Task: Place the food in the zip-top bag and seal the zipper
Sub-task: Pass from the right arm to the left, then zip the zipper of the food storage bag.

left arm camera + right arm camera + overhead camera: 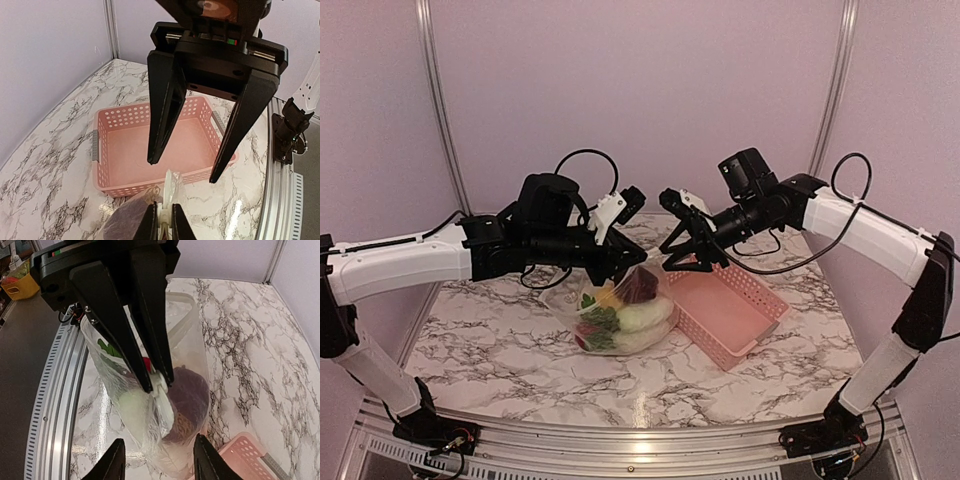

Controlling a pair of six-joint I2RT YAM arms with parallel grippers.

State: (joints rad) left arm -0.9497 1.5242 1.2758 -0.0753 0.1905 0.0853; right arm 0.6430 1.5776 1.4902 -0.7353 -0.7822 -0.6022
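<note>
**While the left gripper [159, 381] pinched the zip-top bag [145, 437], the right gripper [184, 171] stood wide**

When we looked down from above, we saw the left gripper clamped on the upper edge of the zip-top bag. Its two fingers were pressed together on the whitish zipper [168, 195] at the mouth. We could not tell whether that strip was pressed closed along its whole length.

The bag rose upright to that pinch. Its bulging lower part was down at the marble table [500, 350], just beside the pink basket [760, 290] on the basket's left.

Through the clear plastic we made out the food [625, 315]. A dark purple piece [190, 390] sat near the top with a red piece [146, 363] beside it. A green leafy piece [600, 320] and white oblong ones [645, 318] lay lower down.

The right gripper faced the left one from close by, its jaws spread wide and apart from the bag. From above, we placed it over the corner of the basket nearest the held edge. Its own wrist view looked straight at the hanging bag, with one corner of the basket showing below.
</note>
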